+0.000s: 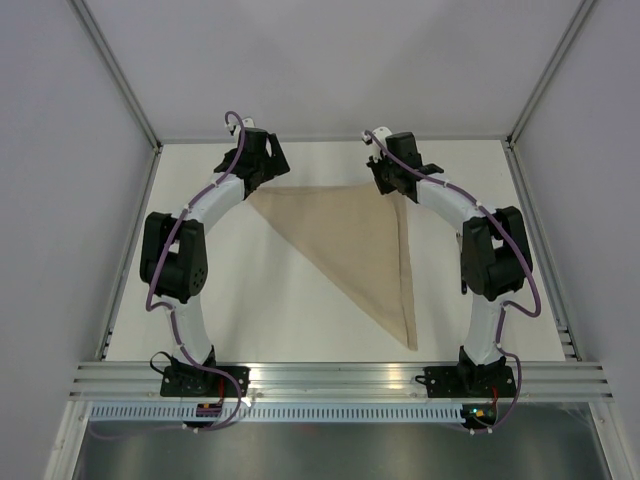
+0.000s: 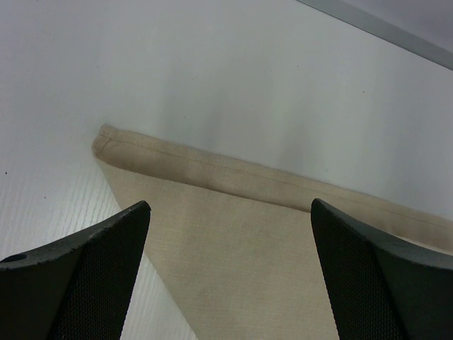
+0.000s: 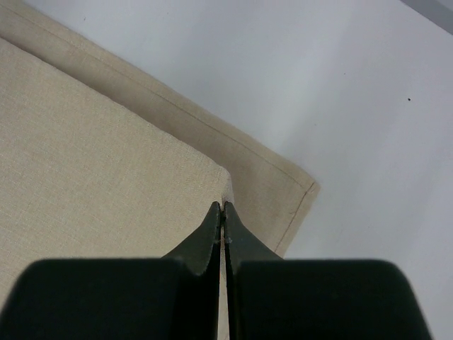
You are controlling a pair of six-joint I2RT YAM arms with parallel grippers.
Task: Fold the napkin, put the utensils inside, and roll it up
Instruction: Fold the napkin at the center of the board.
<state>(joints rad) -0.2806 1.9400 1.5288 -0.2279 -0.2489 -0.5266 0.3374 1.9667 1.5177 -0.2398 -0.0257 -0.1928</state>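
The napkin (image 1: 360,240) lies on the white table, folded into a beige triangle with its long point toward the near edge. My left gripper (image 1: 260,182) hovers open over the napkin's far-left corner, and the left wrist view shows its jaws (image 2: 230,204) spread wide above the cloth (image 2: 269,248) with nothing between them. My right gripper (image 1: 393,190) is at the far-right corner. In the right wrist view it (image 3: 224,207) is shut on the corner of the napkin's top layer (image 3: 92,156). The utensils lie at the right of the table, partly hidden by my right arm.
An aluminium rail (image 1: 340,375) runs along the near edge by the arm bases. Grey walls with metal frame posts (image 1: 115,70) close in the table on the left, right and far sides.
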